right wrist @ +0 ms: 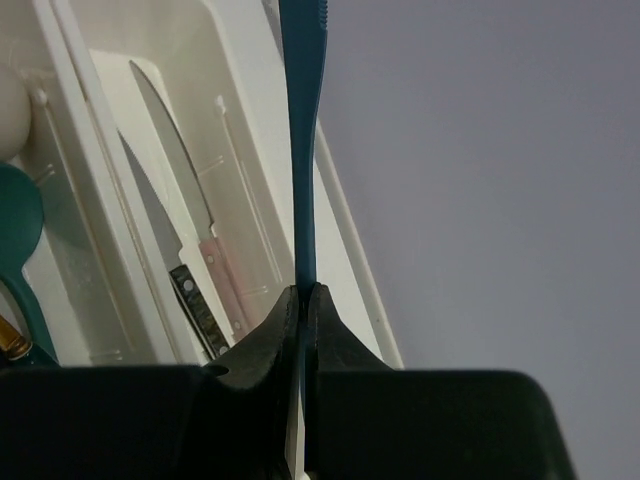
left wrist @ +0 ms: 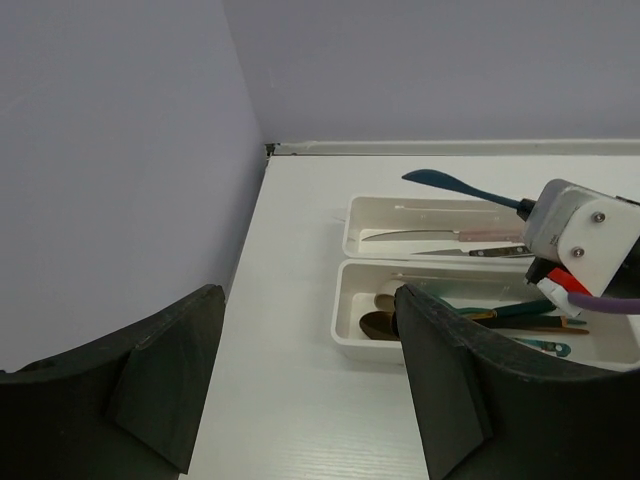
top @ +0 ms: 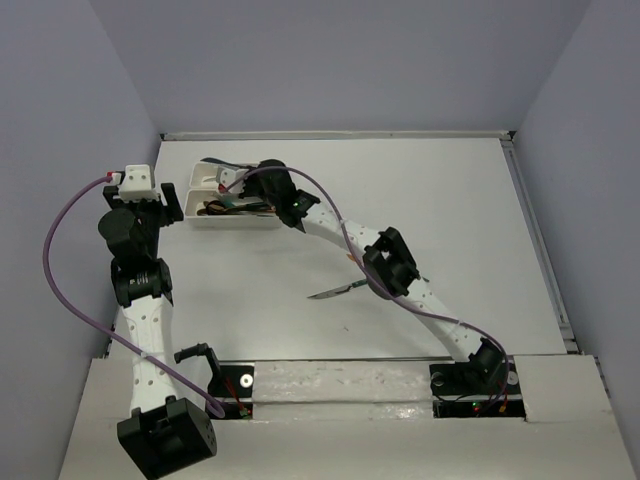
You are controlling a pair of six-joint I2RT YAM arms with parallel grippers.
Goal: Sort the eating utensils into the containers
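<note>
**Over the far tray (left wrist: 352, 225): right gripper (right wrist: 303, 305) pinches dark blue utensil (right wrist: 303, 150)**

Right gripper's jaws are closed tight on the handle end of the dark blue utensil. It is slim, seen edge-on from the right wrist. From the left wrist it shows a flat, leaf-shaped tip, raised in the air and clear of the tray; spoon or knife, cannot tell.

Far tray is white, long and shallow. It holds two knives lying lengthwise: a silver blade with pinkish handle (left wrist: 445, 235) and a black-handled knife (left wrist: 485, 252).

Near tray (left wrist: 345, 320) sits just beside it, long sides touching or nearly so. It holds a pale spoon (left wrist: 385, 296), a brown spoon (left wrist: 375, 325) and teal handles (left wrist: 510, 312) in a mixed pile.

Left gripper (left wrist: 300, 390) hovers just left of the trays, fingers spread wide with nothing between them.

One loose knife (top: 333, 293) lies on the white table (top: 450, 200), well apart from the trays and partly under the right arm.
</note>
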